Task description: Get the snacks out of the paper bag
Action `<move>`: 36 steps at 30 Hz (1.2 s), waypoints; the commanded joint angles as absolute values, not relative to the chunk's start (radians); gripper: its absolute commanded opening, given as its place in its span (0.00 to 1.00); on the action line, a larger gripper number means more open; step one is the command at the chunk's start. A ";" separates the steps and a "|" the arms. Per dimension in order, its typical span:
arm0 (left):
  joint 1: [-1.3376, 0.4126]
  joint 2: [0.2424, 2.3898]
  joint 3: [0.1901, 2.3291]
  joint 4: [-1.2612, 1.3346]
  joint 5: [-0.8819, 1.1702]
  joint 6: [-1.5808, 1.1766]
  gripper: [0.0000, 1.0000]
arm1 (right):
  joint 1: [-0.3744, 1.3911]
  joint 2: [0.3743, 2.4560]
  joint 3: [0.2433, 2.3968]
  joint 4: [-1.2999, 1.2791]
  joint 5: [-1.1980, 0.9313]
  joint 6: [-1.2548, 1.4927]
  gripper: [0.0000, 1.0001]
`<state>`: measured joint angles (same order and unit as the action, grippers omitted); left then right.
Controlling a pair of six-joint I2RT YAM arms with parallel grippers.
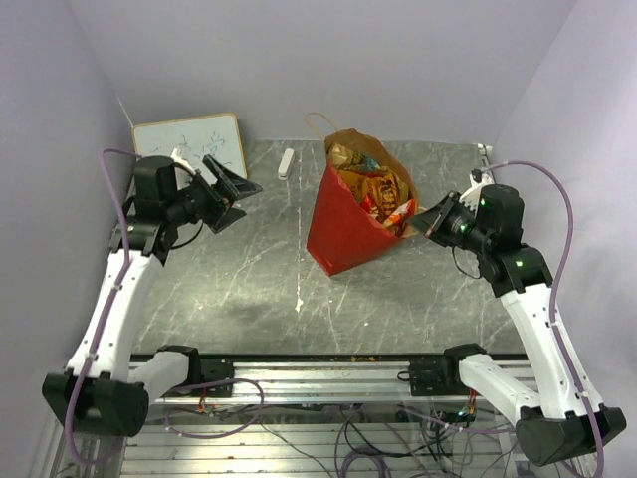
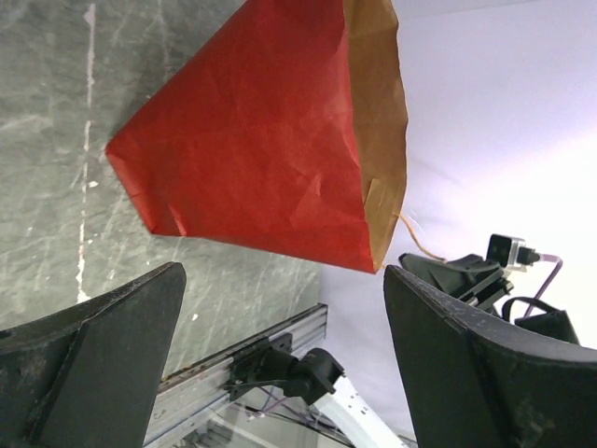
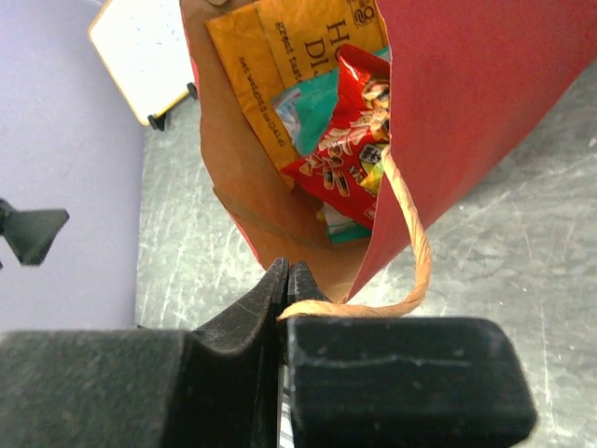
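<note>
Paper bag [image 1: 343, 227] is recorded at the middle of the dark stone-patterned table [image 1: 239, 289], red base toward the arms and open mouth toward the far right. Whether it stands or leans cannot be settled. Its long axis is seen to run from near-left base to far-right mouth. Snack packets [image 1: 383, 194] are noted inside, heaped at the mouth. In the right wrist view a red packet [image 3: 340, 154] lies uppermost, an orange printed packet [image 3: 280, 56] behind it and a teal packet [image 3: 312, 107] between. None is seen outside the bag.

Right gripper [image 3: 287, 275] is found closed, its fingers pressed together on the tan cord handle [image 3: 417, 252], which loops from the bag's rim into the jaws. No packet is held. Left gripper [image 2: 283, 275] is found spread wide and empty, well apart from the bag and faced by its red outer wall, not its opening.

The mouth is judged to open toward the right arm, which is much the nearer. The red packet lies just beyond its fingertips, along the line of approach. The handle would have to be released first, or the bag steadied by it while the left arm is brought round to the opening.
</note>
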<state>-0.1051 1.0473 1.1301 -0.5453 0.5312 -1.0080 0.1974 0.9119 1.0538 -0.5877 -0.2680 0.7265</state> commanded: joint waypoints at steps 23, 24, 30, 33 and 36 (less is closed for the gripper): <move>-0.362 2.125 1.991 -0.143 0.447 -1.069 0.84 | 0.203 1.008 1.133 -0.689 -0.244 0.427 0.00; -0.362 2.144 2.013 -0.140 0.445 -1.070 0.81 | 0.206 1.005 1.128 -0.682 -0.248 0.418 0.00; -0.364 2.195 2.055 -0.092 0.445 -1.105 0.58 | 0.242 0.997 1.135 -0.681 -0.204 0.371 0.00; -0.362 2.191 2.080 -0.105 0.434 -1.089 0.48 | 0.249 0.996 1.137 -0.676 -0.206 0.362 0.00; -0.361 2.210 2.157 -0.145 0.435 -1.056 0.38 | 0.252 1.004 1.138 -0.659 -0.261 0.341 0.00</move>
<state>-0.3561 2.2055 2.0449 -0.1692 0.4500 -1.0908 0.2432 1.0069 1.1110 -0.6712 -0.2276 0.3893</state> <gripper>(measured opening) 0.443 0.007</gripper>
